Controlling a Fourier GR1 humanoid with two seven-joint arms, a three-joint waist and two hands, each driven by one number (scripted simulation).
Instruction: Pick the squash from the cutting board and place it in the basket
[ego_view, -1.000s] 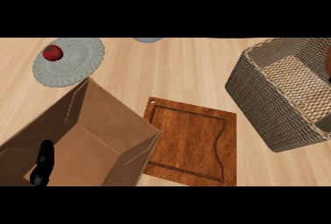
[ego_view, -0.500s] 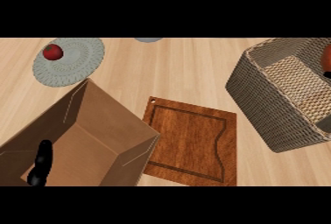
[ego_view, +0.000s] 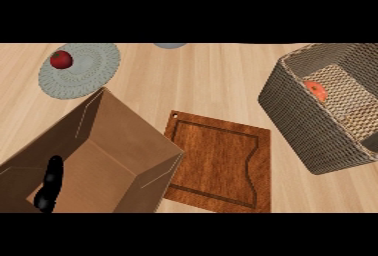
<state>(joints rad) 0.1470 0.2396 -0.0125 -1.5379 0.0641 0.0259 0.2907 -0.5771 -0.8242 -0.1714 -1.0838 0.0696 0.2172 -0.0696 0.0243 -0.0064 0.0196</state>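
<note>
Hand nearest us: the left hand (ego_view: 50, 184) shows low in the head view, well to the left of the cutting board (ego_view: 220, 162). We see only a narrow black strip of it, pointing up. What shows looks straight rather than curled, and we see nothing held in it. It appears in front of the brown box (ego_view: 111, 150), or inside its opening; we cannot tell which.

The brown box is open-topped and lies tilted. It sits just left of the cutting board, and its right corner overlaps the board's left edge. We see its inner walls and floor.

The cutting board is dark reddish wood with a groove running round its face and a small hole at its far left corner. It lies flat on the pale wooden counter (ego_view: 207, 80), turned at a slant.

The basket (ego_view: 295, 120) stands right of the board and a little farther back, close to the board's far right corner but apart from it. It is grey-brown woven wicker with tall walls.

We mark the squash (ego_view: 316, 90) as the small orange-red thing inside the basket, low against the inner side of its left wall. It is off the board, to the board's far right.

A round grey-green plate (ego_view: 88, 75) lies far left of the board, well apart from it. A red fruit (ego_view: 61, 59) sits on the plate's left part.

A grey round thing (ego_view: 170, 45) is cut off at the far edge of the counter, beyond the board.
</note>
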